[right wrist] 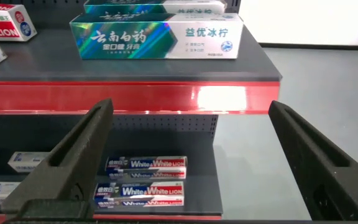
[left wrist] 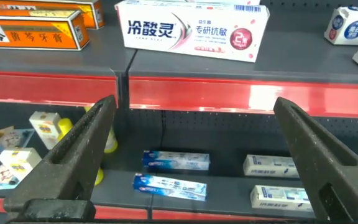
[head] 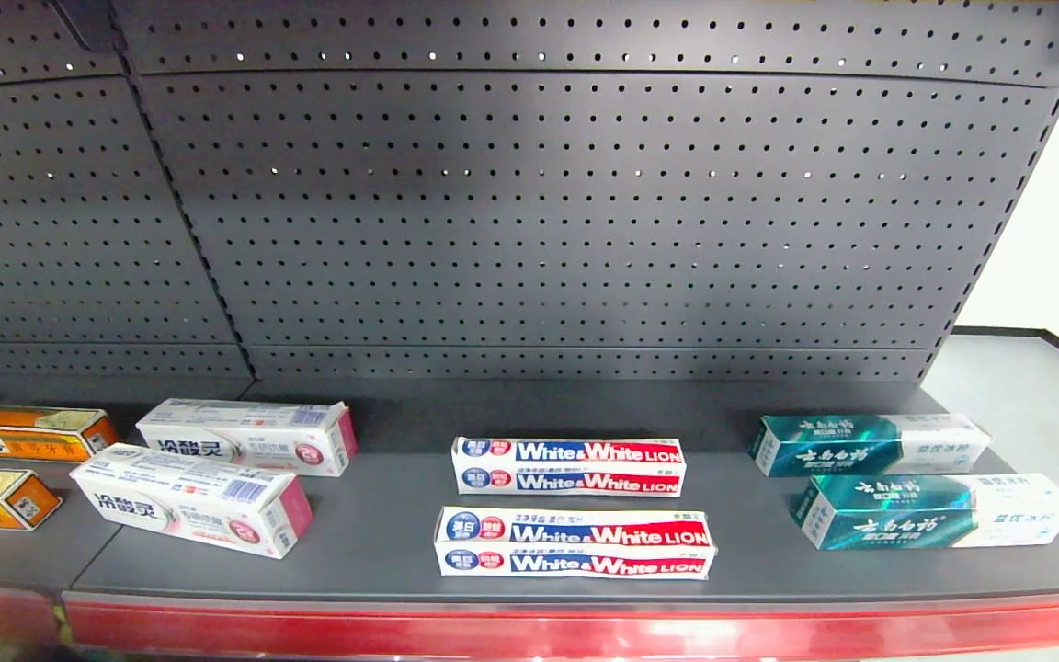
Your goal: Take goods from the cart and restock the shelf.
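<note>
The dark grey shelf carries toothpaste boxes in pairs: two orange ones at the left, two white-and-pink ones, two white, red and blue ones in the middle, and two green ones at the right. My left gripper is open and holds nothing; it sits in front of the shelf's red edge, below a white-and-pink box. My right gripper is open with nothing in it too, in front of the red edge below a green box.
A perforated back panel rises behind the shelf. A lower shelf holds more boxes: blue-and-white ones on the left side, white, red and blue ones on the right. Grey floor lies past the shelf's right end.
</note>
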Robot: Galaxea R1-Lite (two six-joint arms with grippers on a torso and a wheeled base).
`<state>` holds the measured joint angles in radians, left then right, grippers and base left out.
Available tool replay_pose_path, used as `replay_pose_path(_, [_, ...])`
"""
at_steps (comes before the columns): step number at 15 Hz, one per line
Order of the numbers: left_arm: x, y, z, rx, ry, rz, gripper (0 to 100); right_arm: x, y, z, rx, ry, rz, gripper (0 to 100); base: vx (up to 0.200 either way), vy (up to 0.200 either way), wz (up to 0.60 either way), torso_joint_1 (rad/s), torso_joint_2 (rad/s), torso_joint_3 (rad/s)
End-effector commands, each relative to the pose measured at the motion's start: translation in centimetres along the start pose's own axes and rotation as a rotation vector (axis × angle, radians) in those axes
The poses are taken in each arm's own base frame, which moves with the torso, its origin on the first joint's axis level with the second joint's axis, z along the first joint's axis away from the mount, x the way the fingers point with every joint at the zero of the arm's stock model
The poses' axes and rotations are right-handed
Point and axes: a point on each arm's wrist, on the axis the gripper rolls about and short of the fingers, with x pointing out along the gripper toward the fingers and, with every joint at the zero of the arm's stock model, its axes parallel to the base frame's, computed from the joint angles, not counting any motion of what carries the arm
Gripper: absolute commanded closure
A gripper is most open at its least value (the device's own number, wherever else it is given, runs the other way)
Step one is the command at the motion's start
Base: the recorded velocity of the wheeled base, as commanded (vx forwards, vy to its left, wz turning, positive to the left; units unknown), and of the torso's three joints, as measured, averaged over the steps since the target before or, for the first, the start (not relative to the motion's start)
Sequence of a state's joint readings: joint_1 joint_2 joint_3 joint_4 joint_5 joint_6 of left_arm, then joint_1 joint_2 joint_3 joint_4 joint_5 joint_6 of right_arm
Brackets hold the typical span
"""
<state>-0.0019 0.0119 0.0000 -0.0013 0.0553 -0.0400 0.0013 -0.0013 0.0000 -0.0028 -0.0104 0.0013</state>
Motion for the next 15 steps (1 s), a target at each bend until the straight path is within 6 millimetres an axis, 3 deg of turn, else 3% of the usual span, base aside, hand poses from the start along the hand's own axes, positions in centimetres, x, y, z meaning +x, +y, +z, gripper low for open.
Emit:
replay_pose_path(1, [0.01,0.00,0.01,0.000,0.002,0.000,0,0.01,0.00,0.01,0.000,0.001,0.000,0,0.000,0.000,0.00,0.000,0.00,0.000])
replay_pose_path(15, [0.03,-0.03,0.01,0.003,0.004,-0.010,0,0.01,0.00,0.01,0.000,0.001,0.000,0,0.000,0.000,0.00,0.000,0.00,0.000])
